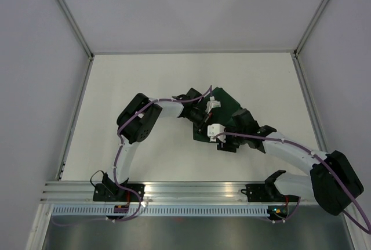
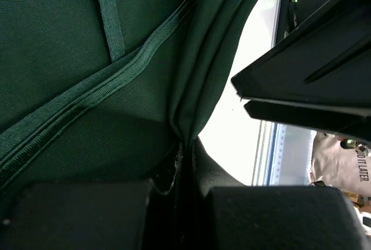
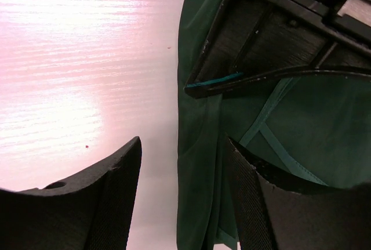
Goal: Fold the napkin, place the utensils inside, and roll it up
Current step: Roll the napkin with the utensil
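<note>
The dark green napkin [image 1: 226, 100] lies bunched at the table's middle, partly under both grippers. My left gripper [image 1: 203, 115] is shut on a raised fold of the napkin [image 2: 87, 58]; its tips [image 2: 185, 148] pinch the cloth where the creases gather. My right gripper [image 1: 223, 137] is open, and in the right wrist view [image 3: 182, 171] its fingers [image 3: 119, 186] straddle the napkin's [image 3: 290, 122] long folded edge, one on bare table, the other over the cloth. The fork is hidden or out of view.
The white table [image 1: 145, 82] has grey walls at the left, back and right. A metal rail [image 1: 191, 189] runs along the near edge by the arm bases. The two grippers are very close together over the napkin.
</note>
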### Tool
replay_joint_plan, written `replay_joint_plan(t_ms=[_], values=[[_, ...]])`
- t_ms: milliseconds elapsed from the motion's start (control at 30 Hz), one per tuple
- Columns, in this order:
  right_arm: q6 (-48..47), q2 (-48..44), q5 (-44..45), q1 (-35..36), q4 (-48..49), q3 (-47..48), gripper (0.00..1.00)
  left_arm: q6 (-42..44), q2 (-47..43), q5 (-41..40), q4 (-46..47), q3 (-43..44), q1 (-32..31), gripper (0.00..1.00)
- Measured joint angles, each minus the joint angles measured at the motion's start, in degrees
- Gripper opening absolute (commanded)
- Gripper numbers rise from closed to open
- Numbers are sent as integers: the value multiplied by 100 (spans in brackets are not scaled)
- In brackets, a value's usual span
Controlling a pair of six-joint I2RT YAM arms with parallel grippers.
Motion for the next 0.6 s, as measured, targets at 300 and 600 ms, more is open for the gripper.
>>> replay_joint_plan(t_ms=[300, 600], values=[[-129, 334, 529, 302, 761, -361, 66, -11, 33, 15, -61, 39, 2, 2], [-256, 575, 730, 328, 1252, -391, 65, -15, 68, 59, -92, 70, 11, 2]])
